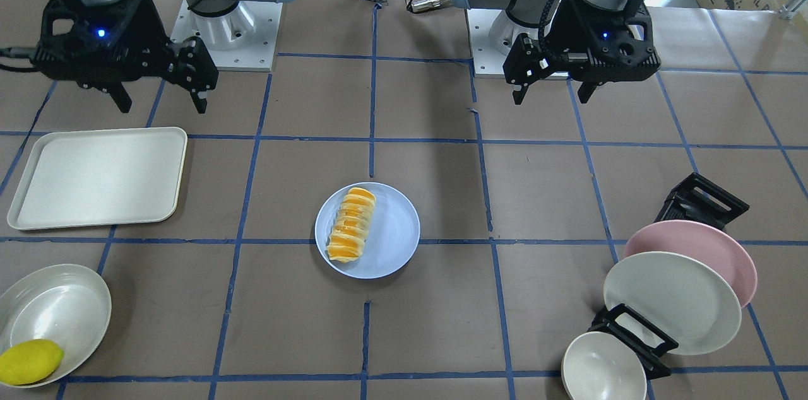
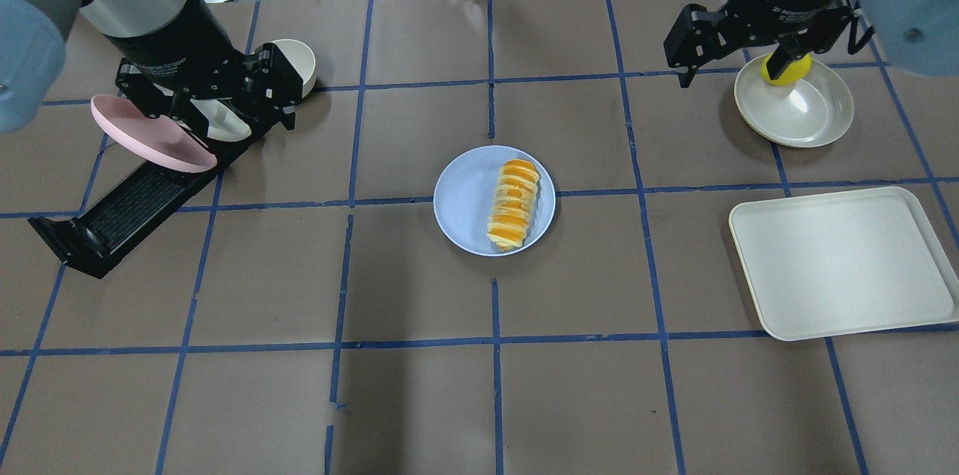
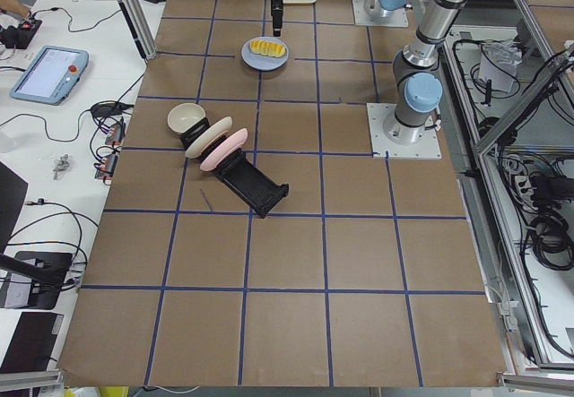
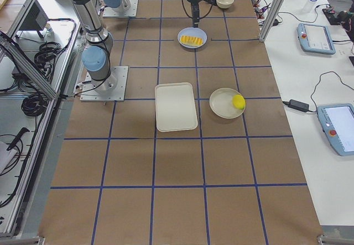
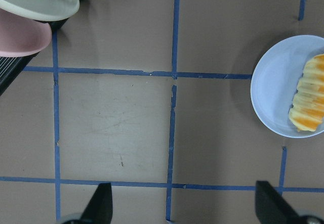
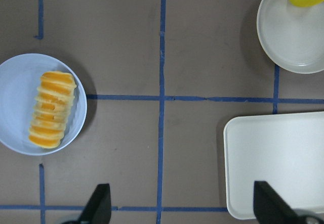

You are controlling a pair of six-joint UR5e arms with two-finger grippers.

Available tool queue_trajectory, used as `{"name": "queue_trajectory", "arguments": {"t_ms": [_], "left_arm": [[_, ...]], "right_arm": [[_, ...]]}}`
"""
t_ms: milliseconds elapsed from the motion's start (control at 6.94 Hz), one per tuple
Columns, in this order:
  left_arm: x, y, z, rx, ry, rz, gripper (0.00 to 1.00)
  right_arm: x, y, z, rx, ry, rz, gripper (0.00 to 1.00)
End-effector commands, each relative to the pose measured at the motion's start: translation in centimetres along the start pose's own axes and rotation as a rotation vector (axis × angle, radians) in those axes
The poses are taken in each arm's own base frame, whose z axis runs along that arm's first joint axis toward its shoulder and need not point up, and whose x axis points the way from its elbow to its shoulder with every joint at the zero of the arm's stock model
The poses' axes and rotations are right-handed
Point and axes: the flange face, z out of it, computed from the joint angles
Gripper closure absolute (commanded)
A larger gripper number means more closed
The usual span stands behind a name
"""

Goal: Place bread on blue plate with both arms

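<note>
The bread [image 1: 352,223], a loaf striped orange and cream, lies on the blue plate [image 1: 394,233] at the middle of the table, toward the plate's side nearer my right arm. It also shows in the overhead view [image 2: 515,204] on the plate [image 2: 464,198], in the left wrist view [image 5: 310,102] and in the right wrist view [image 6: 50,108]. My left gripper [image 1: 551,99] [image 5: 185,206] is open and empty, held high near its base. My right gripper [image 1: 162,106] [image 6: 185,206] is open and empty, also high and away from the plate.
A cream tray [image 1: 98,176] lies on my right side. A white bowl [image 1: 53,299] holding a yellow lemon [image 1: 28,361] is beyond it. On my left a black rack [image 1: 701,198] holds a pink plate [image 1: 713,242] and a cream plate [image 1: 669,299], with a small bowl [image 1: 603,365].
</note>
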Motion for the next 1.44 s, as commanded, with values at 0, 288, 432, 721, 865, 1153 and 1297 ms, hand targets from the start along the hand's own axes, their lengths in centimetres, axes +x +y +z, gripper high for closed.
{"name": "queue_trajectory", "arguments": {"t_ms": [0,288,432,721,865,1153,1297], "left_arm": [[0.0,-0.2,0.4,-0.010,-0.004,0.000,0.01],[-0.4,-1.1,0.2,0.021,-0.001,-0.008,0.00],[-0.5,-2.5,0.6,0.018,-0.009,-0.008,0.00],[-0.5,-4.5,0.8,0.024,-0.096,0.017,0.00],[0.6,-4.6,0.8,0.025,-0.060,0.027,0.00],[3.7,-1.5,-0.2,0.018,0.024,0.066,0.00],[3.6,-0.7,-0.1,-0.025,0.028,0.066,0.00]], "right_arm": [[-3.4,2.4,-2.6,0.001,-0.077,-0.033,0.00],[-2.5,2.4,-3.3,-0.053,0.011,-0.029,0.00],[-2.4,2.2,-3.1,-0.049,0.003,-0.024,0.00],[-2.4,1.4,-2.6,-0.047,0.007,-0.026,0.00],[-2.4,1.1,-2.7,-0.044,0.007,-0.023,0.00],[-2.3,1.1,-2.5,-0.049,0.015,-0.025,0.00],[-2.3,1.1,-2.5,-0.049,0.016,-0.025,0.00]]}}
